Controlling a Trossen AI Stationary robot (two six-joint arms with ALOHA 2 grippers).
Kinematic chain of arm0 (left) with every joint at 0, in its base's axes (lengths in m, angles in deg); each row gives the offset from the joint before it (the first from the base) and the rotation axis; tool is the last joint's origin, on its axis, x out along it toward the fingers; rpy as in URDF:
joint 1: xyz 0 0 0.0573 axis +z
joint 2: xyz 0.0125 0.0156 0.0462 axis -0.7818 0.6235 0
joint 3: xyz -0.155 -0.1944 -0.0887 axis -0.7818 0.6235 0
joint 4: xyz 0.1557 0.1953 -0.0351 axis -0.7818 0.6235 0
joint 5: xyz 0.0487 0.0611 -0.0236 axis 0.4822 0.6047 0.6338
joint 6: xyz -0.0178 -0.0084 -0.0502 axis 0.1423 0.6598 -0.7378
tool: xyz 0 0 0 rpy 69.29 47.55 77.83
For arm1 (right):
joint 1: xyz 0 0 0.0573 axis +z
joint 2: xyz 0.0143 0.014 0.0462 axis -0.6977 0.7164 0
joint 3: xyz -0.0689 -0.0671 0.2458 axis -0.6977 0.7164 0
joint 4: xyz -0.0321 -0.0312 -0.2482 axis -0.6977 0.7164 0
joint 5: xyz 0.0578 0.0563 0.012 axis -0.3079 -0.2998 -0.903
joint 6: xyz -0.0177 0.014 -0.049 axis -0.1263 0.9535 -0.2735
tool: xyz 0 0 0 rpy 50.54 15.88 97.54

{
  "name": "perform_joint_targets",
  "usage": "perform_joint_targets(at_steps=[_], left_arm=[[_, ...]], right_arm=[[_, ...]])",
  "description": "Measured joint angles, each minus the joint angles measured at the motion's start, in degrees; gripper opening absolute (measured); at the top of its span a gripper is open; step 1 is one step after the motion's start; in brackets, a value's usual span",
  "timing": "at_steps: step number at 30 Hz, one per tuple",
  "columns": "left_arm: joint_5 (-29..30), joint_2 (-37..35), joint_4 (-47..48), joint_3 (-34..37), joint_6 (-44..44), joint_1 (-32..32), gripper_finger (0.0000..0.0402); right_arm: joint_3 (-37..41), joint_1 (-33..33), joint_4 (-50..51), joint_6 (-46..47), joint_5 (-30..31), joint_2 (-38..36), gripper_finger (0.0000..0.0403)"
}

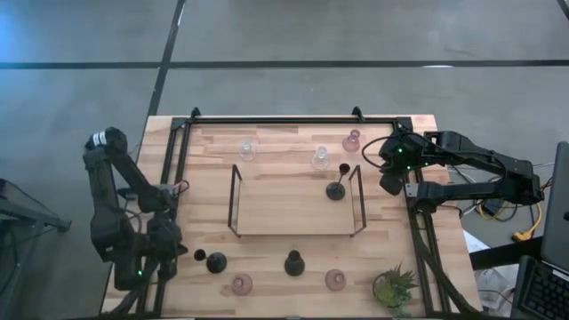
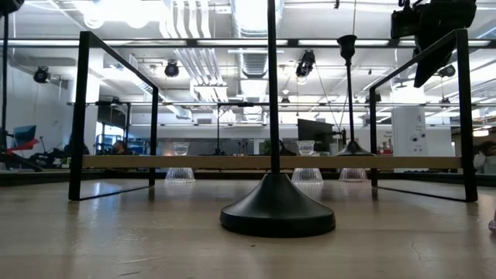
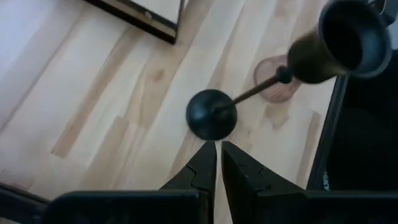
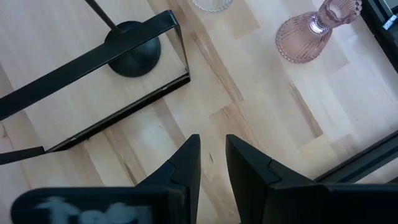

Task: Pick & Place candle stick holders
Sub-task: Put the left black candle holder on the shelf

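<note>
Several candle stick holders stand on the wooden table. A black one (image 1: 336,188) stands by its round base on the rack's shelf (image 1: 284,209). Two clear glass ones (image 1: 247,149) (image 1: 320,158) and a pink one (image 1: 352,140) stand beyond the rack. Two black ones (image 1: 216,262) (image 1: 294,263) and two pink ones (image 1: 242,284) (image 1: 335,280) stand on the near side. My left gripper (image 3: 218,155) is shut and empty, just short of the near-left black holder's base (image 3: 211,114). My right gripper (image 4: 212,146) is slightly open and empty, above the table right of the rack.
The black-framed rack (image 1: 359,200) stands mid-table with upright end frames (image 4: 93,74). A green potted plant (image 1: 394,286) stands at the near right corner. A black rail (image 1: 293,120) runs along the far edge. In the low view a black holder's base (image 2: 277,209) stands close in front.
</note>
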State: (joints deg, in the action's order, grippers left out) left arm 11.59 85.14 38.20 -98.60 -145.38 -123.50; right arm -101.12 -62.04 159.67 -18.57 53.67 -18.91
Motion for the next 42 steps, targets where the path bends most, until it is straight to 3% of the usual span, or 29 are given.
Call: perform_joint_targets(at_steps=[9, 19, 42], left_arm=[[7.5, 6.1, -8.97, 5.89, 0.65, -0.43, 0.0028], [7.59, 8.68, -26.32, 12.9, 3.58, -0.47, 0.0028], [12.43, 0.53, -26.13, 12.99, 10.94, -0.31, 0.0028]], right_arm=[[0.07, 0.0, -2.26, 0.2, 0.0, 0.0, 0.008], [0.07, 0.0, -5.42, 0.2, 0.0, 0.26, 0.0065], [0.07, 0.0, -5.81, -2.84, -0.11, 0.7, 0.009]])
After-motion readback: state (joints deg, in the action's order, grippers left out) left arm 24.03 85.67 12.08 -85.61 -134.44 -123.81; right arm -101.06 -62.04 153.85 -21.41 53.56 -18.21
